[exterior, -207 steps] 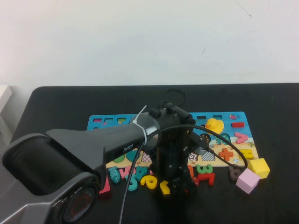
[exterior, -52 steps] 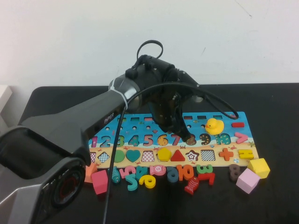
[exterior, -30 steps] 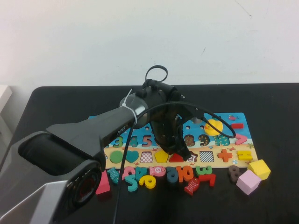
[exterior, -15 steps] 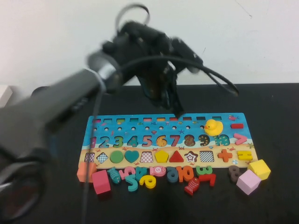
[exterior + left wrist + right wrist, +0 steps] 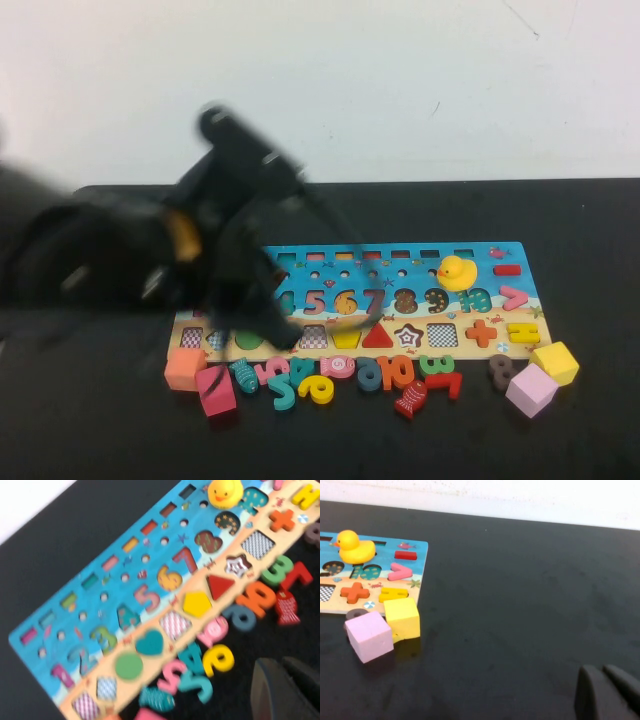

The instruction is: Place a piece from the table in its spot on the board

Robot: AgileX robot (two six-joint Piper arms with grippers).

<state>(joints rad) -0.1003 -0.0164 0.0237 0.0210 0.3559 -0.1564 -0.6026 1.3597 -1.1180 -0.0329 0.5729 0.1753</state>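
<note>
Inspecting your worktop (image 5: 530, 595), the piece (image 5: 197, 603) lay seated in the board (image 5: 95, 587): light, rigid, held by no gripper. Left gripper (image 5: 286, 690) and right gripper (image 5: 608, 692) fingers were pressed together, empty.

Yellow pentagon (image 5: 197, 604) sits in its slot on the blue-and-sand board (image 5: 480, 252), red triangle (image 5: 219, 585) beside it. Matte black table (image 5: 530, 580). Yellow duck (image 5: 458, 270) by the numbers. Checkered empty recesses (image 5: 257, 544) show. Pink cube (image 5: 369, 636) and yellow cube (image 5: 402, 618) sit together. Left gripper (image 5: 287, 690) and right gripper (image 5: 606, 692) are both dark grey, the left one raised over the board.
</note>
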